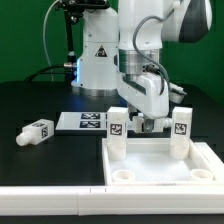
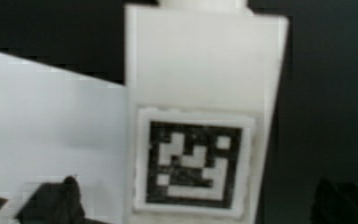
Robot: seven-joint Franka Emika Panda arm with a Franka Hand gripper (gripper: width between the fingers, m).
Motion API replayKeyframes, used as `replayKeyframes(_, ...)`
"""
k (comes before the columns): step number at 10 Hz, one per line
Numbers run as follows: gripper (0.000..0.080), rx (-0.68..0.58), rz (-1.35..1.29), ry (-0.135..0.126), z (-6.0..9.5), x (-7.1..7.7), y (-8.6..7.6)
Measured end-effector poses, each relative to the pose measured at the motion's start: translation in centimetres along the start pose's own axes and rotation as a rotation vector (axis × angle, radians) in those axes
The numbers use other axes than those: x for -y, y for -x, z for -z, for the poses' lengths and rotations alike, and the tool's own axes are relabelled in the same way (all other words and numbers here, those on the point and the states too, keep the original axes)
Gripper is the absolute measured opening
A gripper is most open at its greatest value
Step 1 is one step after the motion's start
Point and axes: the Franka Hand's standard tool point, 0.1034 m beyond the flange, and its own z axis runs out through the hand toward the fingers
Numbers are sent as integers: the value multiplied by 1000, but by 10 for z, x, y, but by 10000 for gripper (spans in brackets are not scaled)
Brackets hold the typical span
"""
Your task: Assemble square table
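nearest us, the square table top (image 1: 160, 158) lies on the tabletop (image 1: 45, 165), two legs (image 1: 117, 125) upright at its far corners. the jaws stand released astride a tagged leg (image 2: 202, 110), not touching it. we judge it light, stiff, slick plastic: pinch its flat sides.

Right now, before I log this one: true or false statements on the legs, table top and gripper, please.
Two upright legs stand on the table top. True.
A third leg lies loose on the black table, at the exterior view's left. True.
The marker board rests on the table top. False: it lies on the black table behind it.
The gripper is shut on a leg. False: in the wrist view its fingers stand clear on both sides of it.
The near sockets hold legs. False: they are empty.
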Motion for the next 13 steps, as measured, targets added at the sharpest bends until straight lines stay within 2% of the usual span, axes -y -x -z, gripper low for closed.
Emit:
replayKeyframes(1,540,0,2,0,0,0,0)
replayKeyframes(2,340,0,5,0,0,0,0)
replayKeyframes(3,340,2,37,3,0,0,0)
replayKeyframes(4,284,23,165,31,1,0,-2)
replayKeyframes(5,284,30,243,42,5,0,-12)
replayKeyframes(6,284,33,431,43,12,2,-27)
replayKeyframes(7,284,28,590,31,21,7,-47)
replayKeyframes(8,284,18,684,24,24,7,-60)
replayKeyframes(10,284,24,813,31,21,6,-55)
replayKeyframes(12,284,26,919,31,20,4,-58)
replayKeyframes(13,284,17,975,30,18,0,-76)
